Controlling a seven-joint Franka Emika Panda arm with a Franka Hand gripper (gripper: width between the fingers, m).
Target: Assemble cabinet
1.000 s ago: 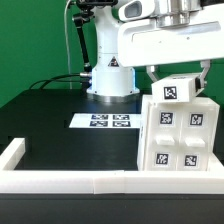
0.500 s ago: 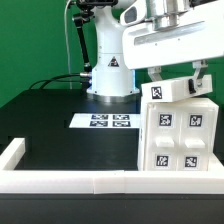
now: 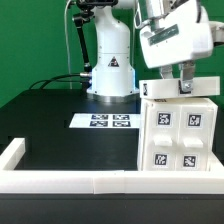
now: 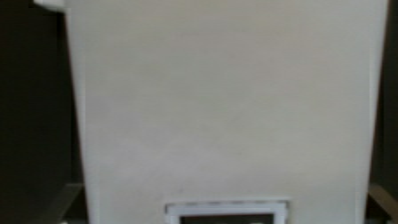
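The white cabinet body (image 3: 178, 140) stands upright at the exterior view's right, its front showing several black-and-white tags. A flat white top piece (image 3: 192, 90) lies across its upper end, with a tag on the side that faces the exterior view's left. My gripper (image 3: 168, 82) comes down on this piece from above, tilted, one grey finger on each side, and is shut on it. In the wrist view the white top piece (image 4: 222, 110) fills nearly the whole picture, with a tag (image 4: 224, 212) at its edge. The fingertips are hidden there.
The marker board (image 3: 104, 122) lies flat on the black table beside the arm's white base (image 3: 110, 75). A low white border frame (image 3: 60, 180) runs along the table's front and the exterior view's left side. The cabinet body stands against it.
My gripper has turned about its upright axis with the top piece in it. The piece's tag has swung toward the exterior view's left, and the piece now lies squarer on the cabinet body.
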